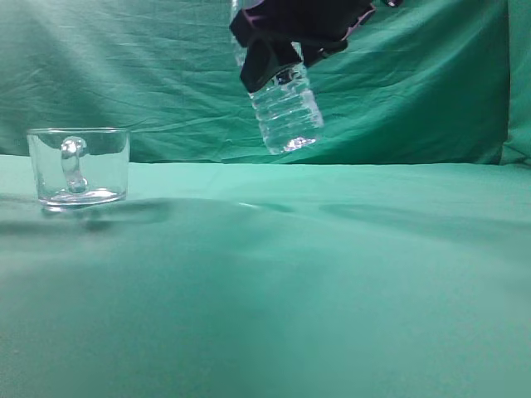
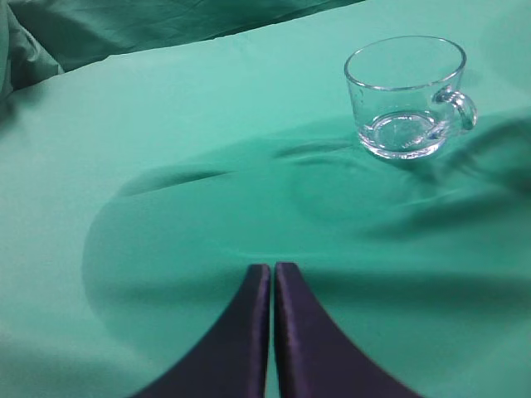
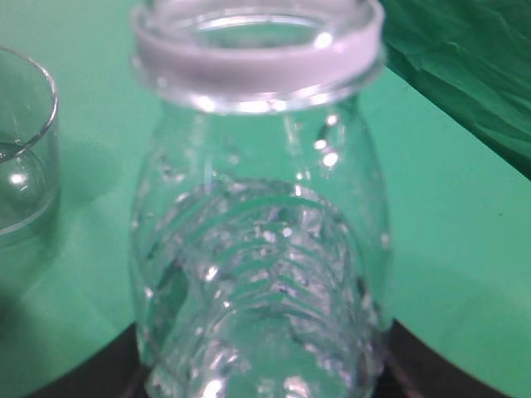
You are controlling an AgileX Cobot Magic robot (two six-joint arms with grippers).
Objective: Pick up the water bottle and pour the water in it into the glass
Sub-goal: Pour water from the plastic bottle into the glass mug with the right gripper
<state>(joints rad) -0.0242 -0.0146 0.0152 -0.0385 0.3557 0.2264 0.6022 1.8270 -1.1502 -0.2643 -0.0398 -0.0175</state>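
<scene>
In the exterior view, the right tool (image 1: 278, 54) is pinching the tall clear ribbed plastic bottle (image 1: 286, 112) and holding it tilted, well above the green cloth-covered tabletop (image 1: 290, 282). The short clear glass mug with a looped handle (image 1: 79, 166) is standing well off to the tool's left, so the carrying step seems to be under way; next, the neck needs bringing over the mug's rim.

In the left wrist view, the left tool (image 2: 272, 286) is hanging with its jaws pressed together, empty, the mug ahead and to its right.

In the right wrist view, the bottle's pale threaded neck is showing uncapped, droplets are clinging inside, and the mug is sitting to the tool's left.
</scene>
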